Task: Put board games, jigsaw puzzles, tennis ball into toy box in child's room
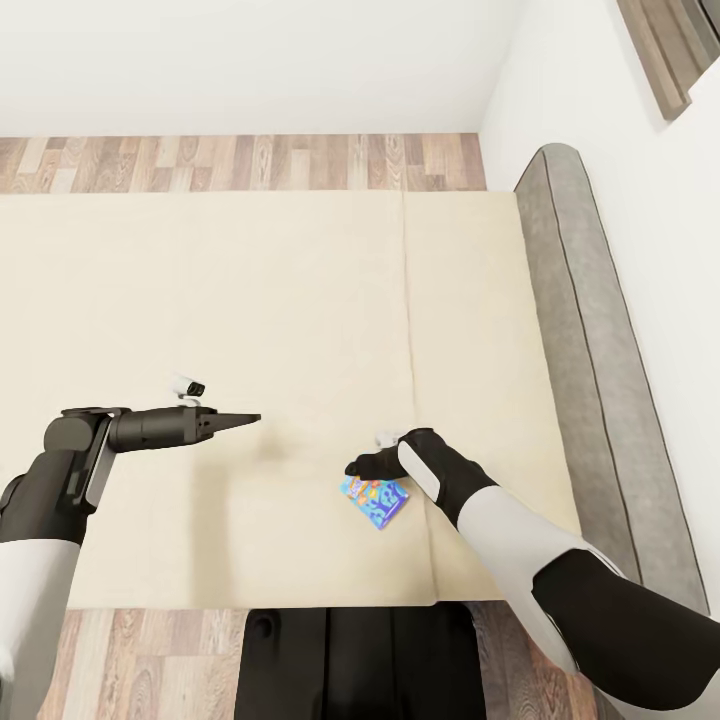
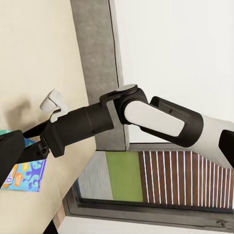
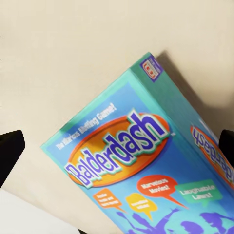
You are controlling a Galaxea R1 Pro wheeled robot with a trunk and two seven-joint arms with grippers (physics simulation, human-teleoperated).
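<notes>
The right gripper (image 1: 362,468) is reaching over the blue board game (image 1: 377,500) lying on the bed (image 1: 250,300) (grip unclear); the left gripper (image 1: 245,418) is hovering, fingers wide apart

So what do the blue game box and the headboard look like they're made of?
The blue game box looks like glossy printed cardboard: sharp folded edges, bright printed lettering. The headboard looks like grey fabric upholstery, matte and slightly mottled with a rounded padded edge, though the render leaves that uncertain.

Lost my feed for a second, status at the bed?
Right gripper open, fingers either side of blue board game on bed. Left gripper off to the side, holding nothing. No obstructions.
</notes>
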